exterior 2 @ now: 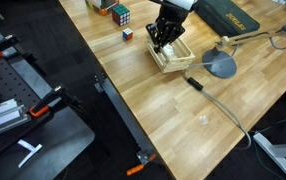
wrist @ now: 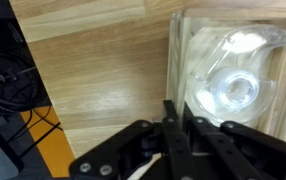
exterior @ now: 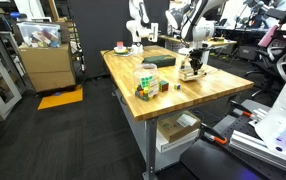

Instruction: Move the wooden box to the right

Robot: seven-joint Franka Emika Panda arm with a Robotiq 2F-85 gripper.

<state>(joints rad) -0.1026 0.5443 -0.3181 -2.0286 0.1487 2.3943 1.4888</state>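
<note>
The wooden box (exterior 2: 177,58) is a small pale open box near the middle of the wooden table (exterior 2: 133,95); it also shows in an exterior view (exterior: 191,73). In the wrist view its pale wall (wrist: 179,70) runs between my two black fingers, and a clear plastic tape dispenser (wrist: 233,85) lies inside it. My gripper (wrist: 180,125) is shut on that wall, one finger inside the box and one outside. It stands straight down over the box in both exterior views (exterior 2: 165,40) (exterior: 195,60).
A large puzzle cube (exterior 2: 119,13) and a small one (exterior 2: 127,34) sit near the table's end. A grey lamp base (exterior 2: 220,66), a black cord switch (exterior 2: 195,84) and a dark case (exterior 2: 229,15) lie around the box. A cardboard box (exterior: 45,62) stands off the table.
</note>
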